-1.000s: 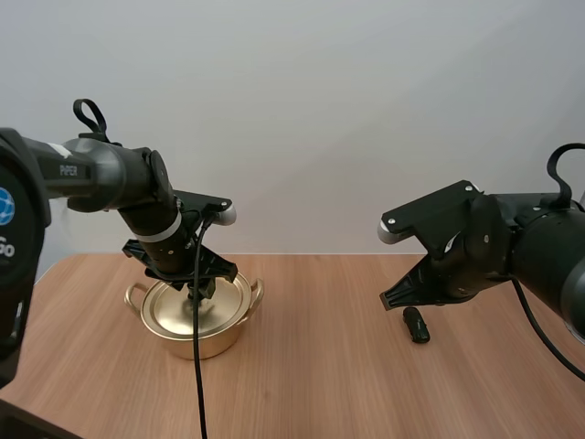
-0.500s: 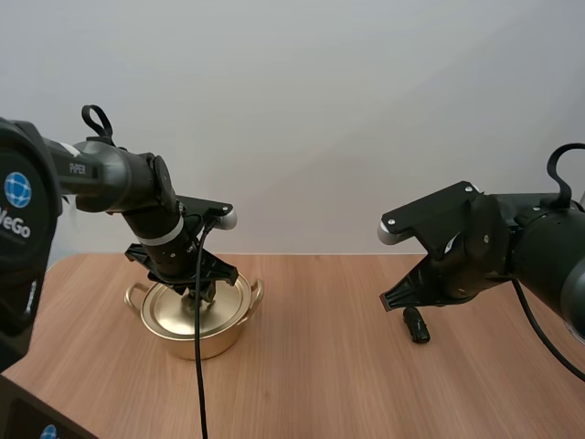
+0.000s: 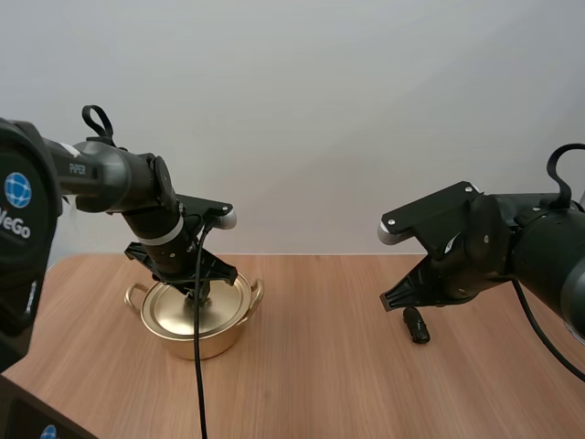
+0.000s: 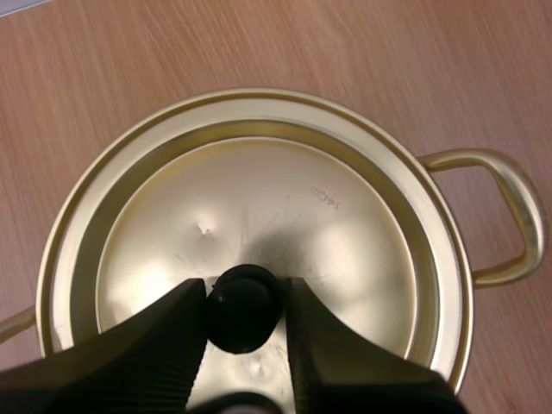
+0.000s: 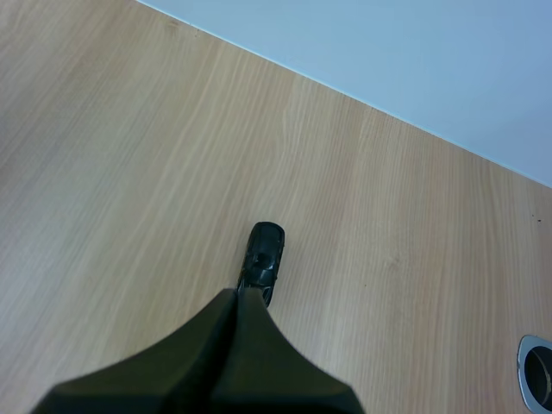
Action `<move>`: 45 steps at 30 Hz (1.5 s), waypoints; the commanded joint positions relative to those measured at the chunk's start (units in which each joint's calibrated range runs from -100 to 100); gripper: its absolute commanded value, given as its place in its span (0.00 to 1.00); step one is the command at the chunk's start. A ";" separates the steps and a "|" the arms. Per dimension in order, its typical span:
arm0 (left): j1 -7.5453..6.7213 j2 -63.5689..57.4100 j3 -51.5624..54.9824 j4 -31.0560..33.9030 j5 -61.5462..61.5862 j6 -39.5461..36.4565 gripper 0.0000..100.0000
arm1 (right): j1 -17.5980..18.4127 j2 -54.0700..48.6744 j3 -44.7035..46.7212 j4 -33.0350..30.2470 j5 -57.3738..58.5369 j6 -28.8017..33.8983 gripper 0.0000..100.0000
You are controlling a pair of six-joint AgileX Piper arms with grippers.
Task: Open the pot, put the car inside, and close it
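A gold pot (image 3: 219,337) with its lid (image 4: 285,198) on stands on the table at the left. My left gripper (image 3: 196,294) is down over the lid, and its fingers (image 4: 168,332) pinch the lid's black knob (image 4: 244,302) from both sides. A small black toy car (image 3: 416,325) lies on the table at the right. My right gripper (image 3: 393,298) hovers just left of and above it, fingers pressed together as one wedge with nothing held. In the right wrist view the car (image 5: 263,255) lies just beyond the tips of the right gripper (image 5: 238,295).
The wooden table (image 3: 311,366) has bare room between the pot and the car. The pot's loop handle (image 4: 504,216) sticks out sideways. A round metal fitting (image 5: 538,366) is set into the tabletop to the right of the car. The table's back edge runs close behind both objects.
My left arm has shifted slightly over the pot while its gripper stays at the knob. The lid is still seated. The right arm and the car have not moved.
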 commanded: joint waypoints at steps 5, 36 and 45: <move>0.02 0.03 -0.02 0.94 -0.08 0.01 0.00 | -0.01 0.01 0.03 -0.02 0.07 0.05 0.00; 0.02 -14.07 -24.54 0.40 31.65 0.96 0.00 | -0.01 0.01 0.03 -0.02 0.07 0.05 0.00; 0.02 -14.97 -39.69 0.40 31.65 0.80 0.00 | -0.01 0.01 0.03 -0.02 0.07 0.05 0.00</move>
